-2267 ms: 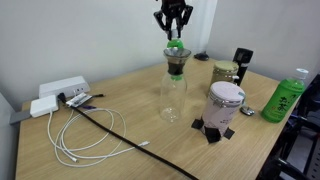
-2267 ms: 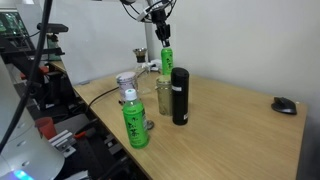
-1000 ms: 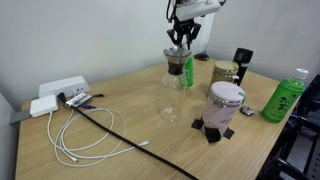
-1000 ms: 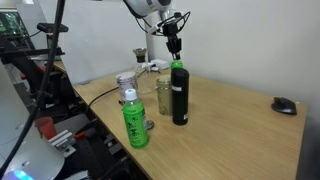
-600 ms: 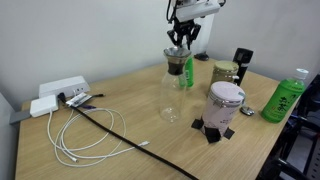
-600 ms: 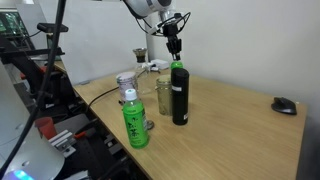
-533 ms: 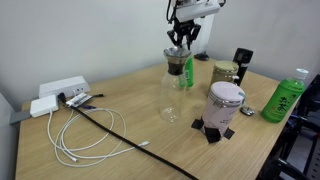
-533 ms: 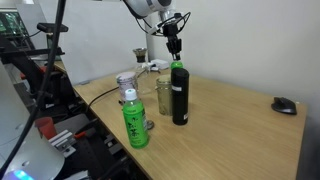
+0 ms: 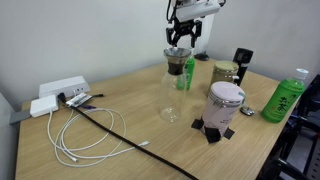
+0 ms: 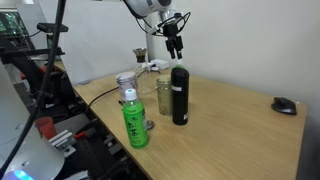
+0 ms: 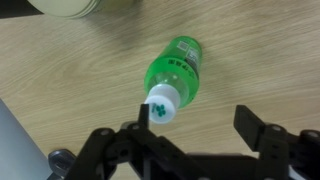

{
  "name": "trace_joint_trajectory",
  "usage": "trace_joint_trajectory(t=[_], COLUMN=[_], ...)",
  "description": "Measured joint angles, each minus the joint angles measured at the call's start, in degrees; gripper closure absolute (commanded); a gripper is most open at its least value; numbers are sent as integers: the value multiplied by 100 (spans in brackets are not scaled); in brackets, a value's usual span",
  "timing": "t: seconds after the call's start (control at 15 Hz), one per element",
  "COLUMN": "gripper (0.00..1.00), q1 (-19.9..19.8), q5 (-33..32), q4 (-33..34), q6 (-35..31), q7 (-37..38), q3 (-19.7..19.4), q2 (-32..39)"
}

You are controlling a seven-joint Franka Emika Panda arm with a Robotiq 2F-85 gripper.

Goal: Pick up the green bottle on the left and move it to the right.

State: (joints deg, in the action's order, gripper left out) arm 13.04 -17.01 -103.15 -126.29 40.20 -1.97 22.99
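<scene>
My claw [image 11: 182,137] hangs spread wide, gripping nothing, directly above the green bottle [image 11: 176,68] standing upright on the wooden table [image 11: 60,85]. In an exterior view it stands just behind the glass carafe [image 9: 173,95], not touching it.

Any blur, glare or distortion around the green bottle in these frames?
Wrist view: green bottle fairly sharp, gripper dark and soft in the foreground. In an exterior view the glass carafe overlaps the bottle, muddling its outline. In an exterior view a black bottle largely hides it. No strong glare.
</scene>
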Motion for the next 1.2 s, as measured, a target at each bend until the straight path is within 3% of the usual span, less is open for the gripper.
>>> trace_joint_trajectory(t=[0.6, 1.2], gripper=[0, 0], q1=[12, 242], q5=[-26, -379], q4=[35, 111], q6=[11, 505], q7=[0, 253], q3=[-7, 4], q2=[-29, -385])
